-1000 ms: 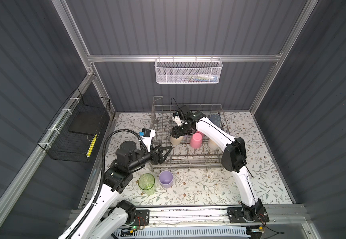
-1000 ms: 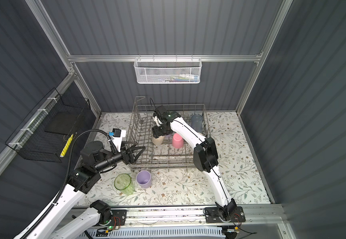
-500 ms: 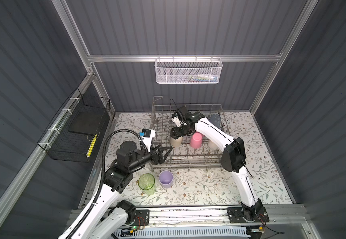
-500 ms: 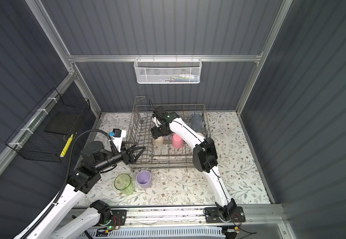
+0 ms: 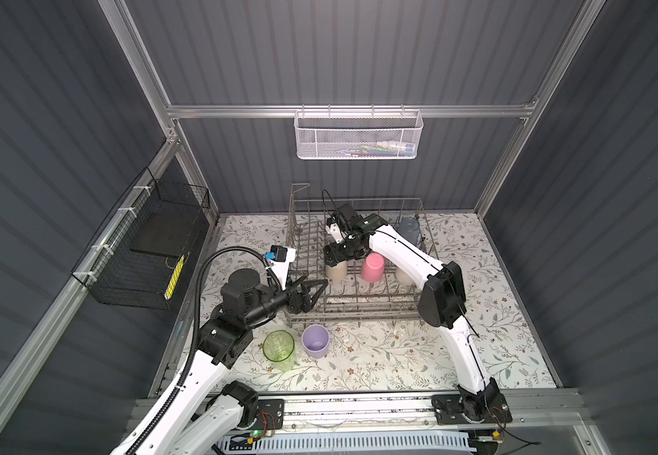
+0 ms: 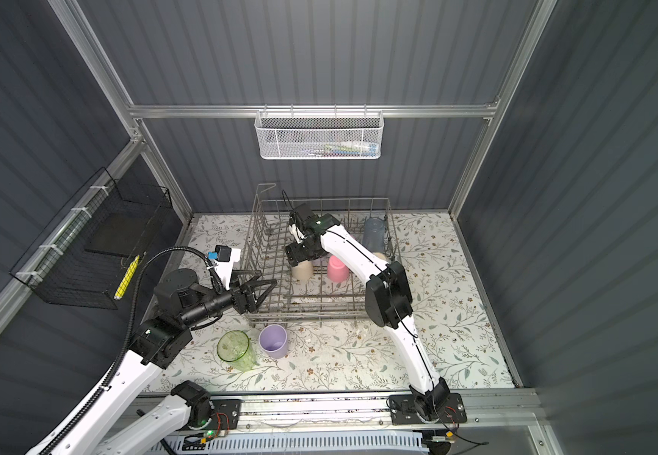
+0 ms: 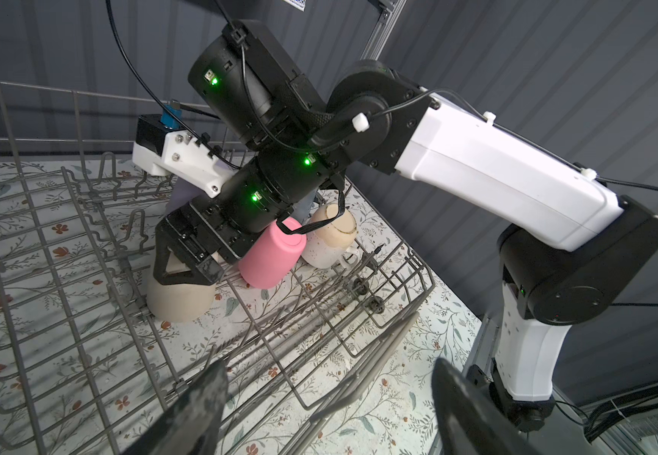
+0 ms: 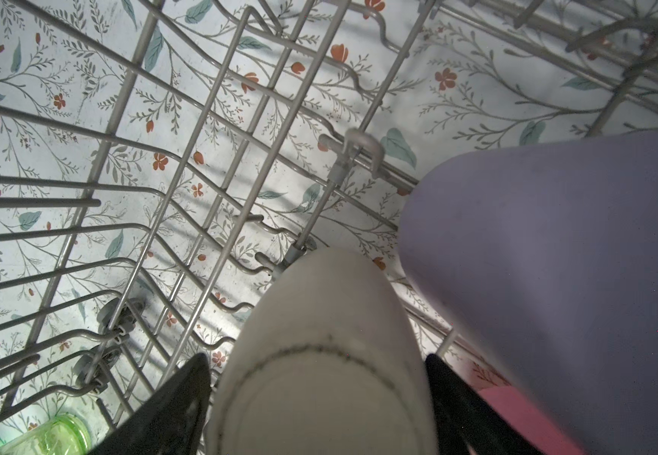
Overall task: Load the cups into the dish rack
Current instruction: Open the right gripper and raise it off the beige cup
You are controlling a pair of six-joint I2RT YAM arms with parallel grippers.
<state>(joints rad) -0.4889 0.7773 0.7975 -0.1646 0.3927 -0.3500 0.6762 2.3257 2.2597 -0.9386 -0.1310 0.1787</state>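
Observation:
The grey wire dish rack [image 5: 353,313] [image 6: 319,311] holds upside-down cups. They are a beige one [image 5: 336,271] [image 8: 319,386], a pink one [image 5: 372,267] [image 7: 274,256], a cream one [image 7: 331,240], a blue one [image 5: 409,228] and a lilac one [image 8: 556,256]. My right gripper [image 5: 336,260] [image 8: 315,358] straddles the beige cup's base, open, with a sliver of space beside one finger [image 8: 185,394]. A clear green cup [image 5: 279,348] and a lilac cup [image 5: 315,340] stand upright on the table before the rack. My left gripper [image 5: 313,280] [image 7: 327,366] hovers open and empty over the rack's near-left corner.
A white mesh basket [image 5: 358,136] hangs on the back wall. A black wire basket [image 5: 142,252] hangs on the left wall. The rack's upright tines and tall sides surround my right gripper. Floral table surface [image 5: 418,354] lies in front and to the right of the rack.
My right gripper's jaws have spread wider around the beige cup, which stays standing in the rack. The left arm has not moved.

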